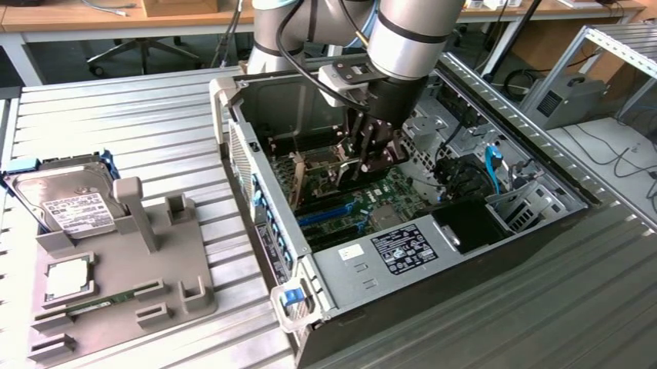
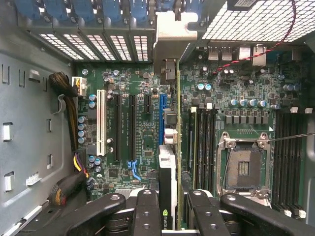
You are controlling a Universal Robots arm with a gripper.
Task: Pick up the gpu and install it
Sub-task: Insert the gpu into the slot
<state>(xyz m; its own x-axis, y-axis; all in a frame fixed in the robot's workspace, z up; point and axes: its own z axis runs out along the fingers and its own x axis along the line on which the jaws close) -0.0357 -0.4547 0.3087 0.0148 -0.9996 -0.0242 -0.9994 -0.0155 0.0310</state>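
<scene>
My gripper (image 1: pixel 361 163) is down inside the open computer case (image 1: pixel 269 254), shut on the gpu (image 1: pixel 347 178). In the wrist view the gpu (image 2: pixel 169 162) runs edge-on away from the two black fingers (image 2: pixel 147 216), which clamp its near end. Its metal bracket (image 2: pixel 170 37) sits at the far end by the case's rear slot openings. The card hangs just above the green motherboard (image 2: pixel 142 88), lined up close beside the blue expansion slot (image 2: pixel 161 118). Whether its edge touches a slot I cannot tell.
Black and white slots (image 2: pixel 102 118) lie beside the blue one, and the CPU socket (image 2: pixel 243 167) is on the other side. Cable bundles (image 2: pixel 64 86) run along the case wall. At the exterior view's left, a grey tray (image 1: pixel 185 284) holds a hard drive (image 1: pixel 72 204) and a RAM stick (image 1: pixel 103 301).
</scene>
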